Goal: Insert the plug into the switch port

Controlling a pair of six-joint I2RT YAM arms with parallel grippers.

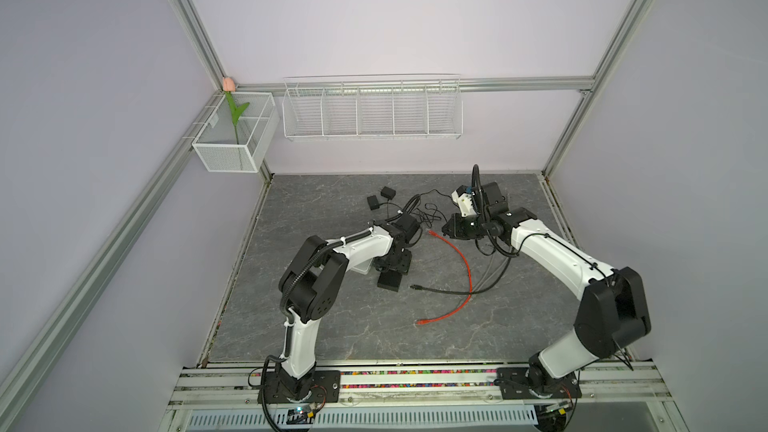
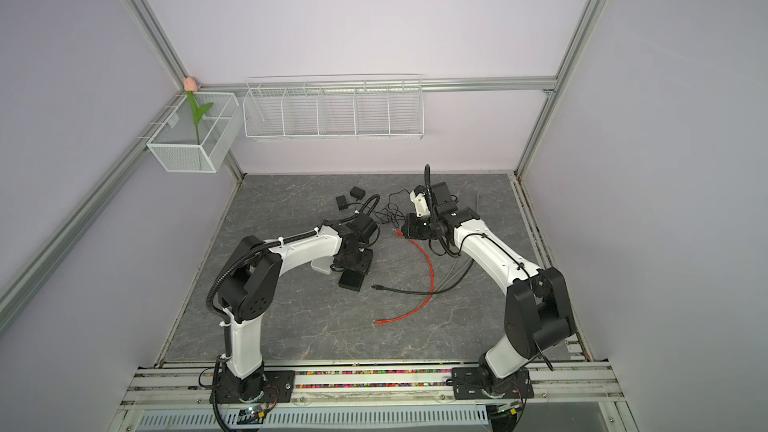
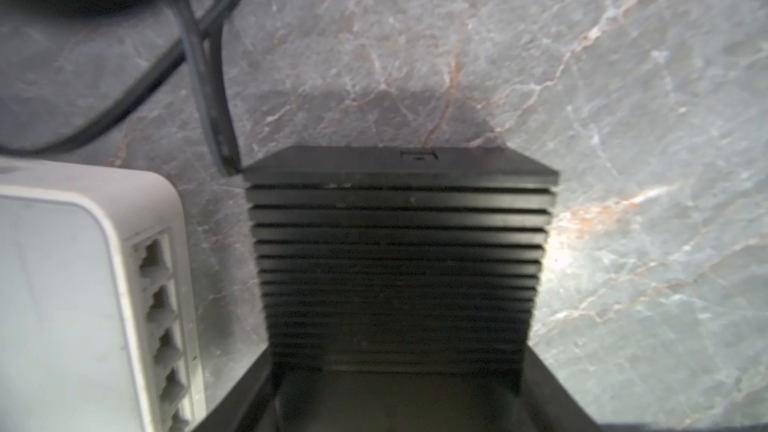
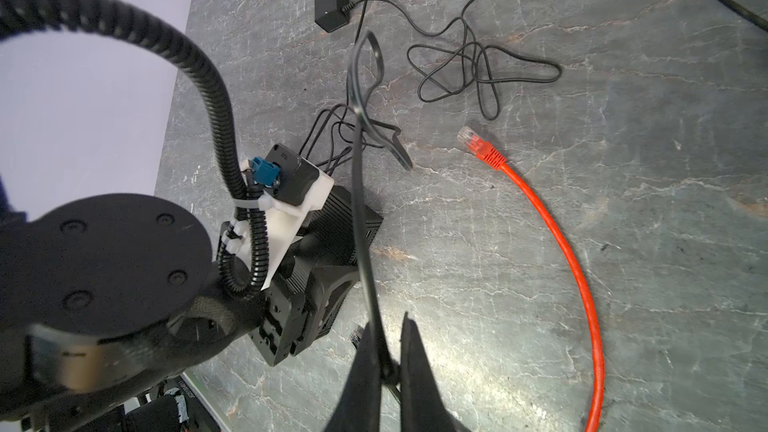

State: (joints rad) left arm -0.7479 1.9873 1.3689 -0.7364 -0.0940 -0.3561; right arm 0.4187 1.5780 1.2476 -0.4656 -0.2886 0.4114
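A white switch (image 3: pixel 62 284) shows a row of ports (image 3: pixel 160 309) along its side. It lies beside a black finned box (image 3: pixel 395 243) and is partly under the left arm in both top views (image 1: pixel 360 268) (image 2: pixel 322 265). My left gripper (image 3: pixel 397 388) (image 1: pixel 391 272) has a jaw on each side of the black box and grips it on the table. My right gripper (image 4: pixel 387 322) (image 1: pixel 446 227) is shut on a thin black cable (image 4: pixel 365 243) that rises in a loop. The cable's thicker end (image 4: pixel 405 160) hangs near the black box; I cannot make out its plug clearly.
A red network cable (image 1: pixel 467 272) (image 4: pixel 573 263) with a clear plug (image 4: pixel 471 139) curves across the middle of the grey table. A thicker black cable (image 1: pixel 440 290) crosses it. Two black power adapters (image 1: pixel 387 192) (image 4: pixel 332 2) and tangled thin wire lie at the back. Wire baskets (image 1: pixel 374 110) hang on the wall.
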